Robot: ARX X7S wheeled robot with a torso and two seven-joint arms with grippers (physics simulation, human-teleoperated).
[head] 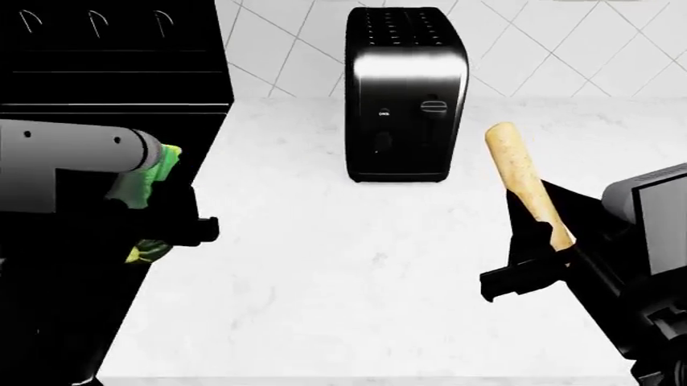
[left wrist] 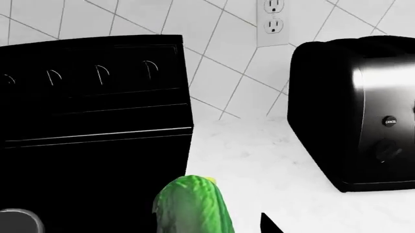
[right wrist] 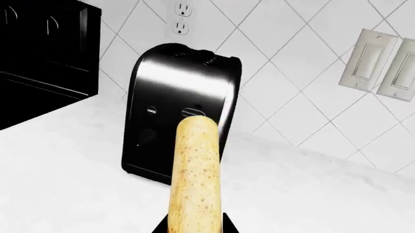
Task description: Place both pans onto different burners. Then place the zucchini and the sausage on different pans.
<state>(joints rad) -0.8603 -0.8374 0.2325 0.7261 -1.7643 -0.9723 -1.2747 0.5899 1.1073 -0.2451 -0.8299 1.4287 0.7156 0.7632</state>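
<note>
- The left gripper [head: 161, 221] was closed on the zucchini [head: 148, 181], its dark fingers pinching the green body at the edge of the black stovetop [head: 64, 322], where the glass met the white countertop [head: 355, 265].
- In the left wrist view the zucchini [left wrist: 193, 206] stuck out from the gripper with its yellowish stem end pointing towards the stove's back panel [left wrist: 91, 77].
- The right gripper [head: 536, 257] was clamped on the lower end of the sausage [head: 520, 173], which rose tilted above the countertop, well to the right of the stove.
- The right wrist view showed the sausage [right wrist: 194, 174], tan and speckled, standing up out of the jaws in front of the toaster [right wrist: 181, 107].
- The black and chrome toaster [head: 406, 92] stood at the back of the counter against the tiled wall [head: 558, 48], between the two arms.
- An outlet [left wrist: 275, 19] sat on the wall above the counter, and light switches [right wrist: 382, 63] showed on the tiles to the right of the toaster.
- Neither pan could be made out with certainty in any view.
</note>
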